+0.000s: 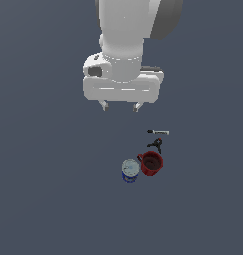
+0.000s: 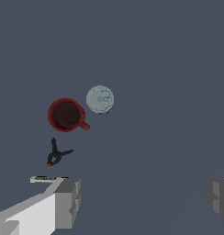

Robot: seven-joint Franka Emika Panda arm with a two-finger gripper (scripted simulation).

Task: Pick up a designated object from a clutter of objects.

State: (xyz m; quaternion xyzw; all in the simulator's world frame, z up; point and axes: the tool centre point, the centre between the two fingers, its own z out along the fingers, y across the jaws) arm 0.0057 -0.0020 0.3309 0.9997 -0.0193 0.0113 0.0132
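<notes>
The dark red mug (image 1: 152, 164) (image 2: 65, 114) stands upright on the grey floor, its handle toward the blue can with a pale top (image 1: 130, 171) (image 2: 100, 99) right beside it. A tiny black clamp (image 1: 156, 145) (image 2: 56, 154) lies just behind the mug, and a thin black-and-white marker (image 1: 158, 132) (image 2: 48, 178) lies beyond the clamp. My gripper (image 1: 120, 105) (image 2: 142, 198) hangs high above the floor, open, nothing between its fingers. It is up and toward the exterior view's left of the clutter.
The plain dark grey floor (image 1: 49, 199) spreads all around the small cluster. The white arm body (image 1: 126, 45) fills the upper middle of the exterior view.
</notes>
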